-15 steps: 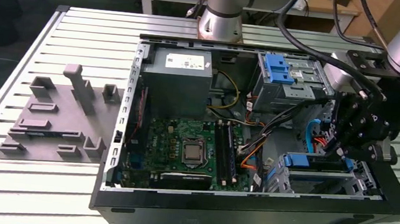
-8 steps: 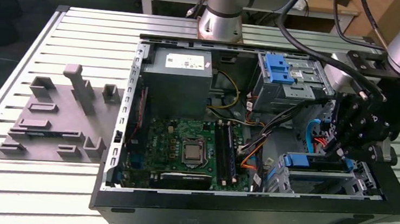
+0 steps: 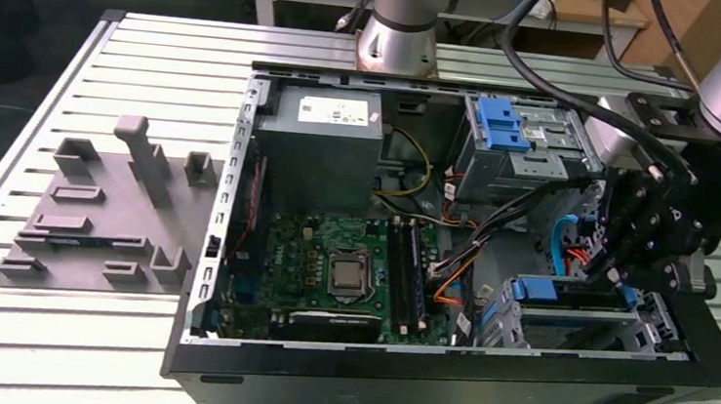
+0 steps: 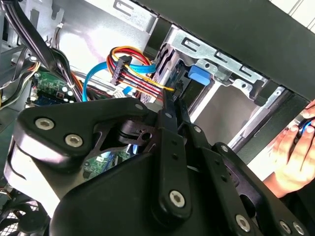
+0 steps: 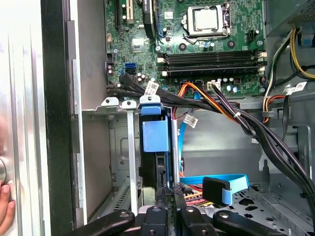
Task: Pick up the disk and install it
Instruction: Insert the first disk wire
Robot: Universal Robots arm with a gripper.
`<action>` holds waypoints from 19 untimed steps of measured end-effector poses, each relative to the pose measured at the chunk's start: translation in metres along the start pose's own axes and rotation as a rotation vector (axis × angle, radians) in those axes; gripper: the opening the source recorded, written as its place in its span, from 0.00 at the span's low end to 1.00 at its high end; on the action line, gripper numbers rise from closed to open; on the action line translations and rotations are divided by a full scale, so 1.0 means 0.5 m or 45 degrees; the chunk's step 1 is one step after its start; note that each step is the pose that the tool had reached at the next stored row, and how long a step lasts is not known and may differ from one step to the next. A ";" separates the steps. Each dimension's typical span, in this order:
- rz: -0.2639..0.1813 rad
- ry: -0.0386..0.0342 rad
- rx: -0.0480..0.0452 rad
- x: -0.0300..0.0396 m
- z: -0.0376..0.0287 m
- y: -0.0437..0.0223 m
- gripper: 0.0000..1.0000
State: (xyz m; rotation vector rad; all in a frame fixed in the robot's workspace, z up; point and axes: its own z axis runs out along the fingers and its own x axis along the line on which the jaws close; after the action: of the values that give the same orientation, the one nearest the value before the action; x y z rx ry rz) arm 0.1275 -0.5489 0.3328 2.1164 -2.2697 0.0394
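The install step looks under way: low at the first wrist view's centre, the hand (image 5: 167,194) grips the disk (image 5: 156,136), now standing in its bay (image 5: 110,142); next calls for a straight seating push.

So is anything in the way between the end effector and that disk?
Nothing visible separates the end effector from the disk; it is right at the disk's edge. The disk stands inside the metal bay; black cables cross just beyond its blue end.
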 end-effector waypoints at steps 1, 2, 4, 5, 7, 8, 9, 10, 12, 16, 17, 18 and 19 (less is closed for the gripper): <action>0.000 0.0001 0.000 0.000 0.000 0.000 0.16; 0.001 0.0002 0.000 0.001 0.000 0.000 0.16; 0.003 0.0001 -0.001 0.002 0.000 -0.001 0.16; 0.004 0.0001 -0.001 0.003 0.000 -0.001 0.16; 0.005 0.0000 -0.001 0.004 0.000 -0.001 0.16; 0.006 0.0001 -0.001 0.004 0.000 -0.001 0.16; 0.007 0.0001 -0.001 0.004 0.000 -0.001 0.16; 0.007 0.0001 -0.001 0.005 0.001 -0.001 0.16; 0.008 0.0001 -0.001 0.005 0.002 -0.001 0.16; 0.009 0.0005 -0.002 0.006 0.003 -0.001 0.16; 0.009 0.0005 -0.003 0.006 0.004 -0.001 0.16; 0.009 0.0000 -0.003 0.006 0.005 -0.002 0.16; 0.010 0.0001 -0.004 0.007 0.006 -0.002 0.16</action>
State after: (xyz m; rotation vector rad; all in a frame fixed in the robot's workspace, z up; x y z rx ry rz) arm 0.1280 -0.5524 0.3300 2.1061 -2.2765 0.0363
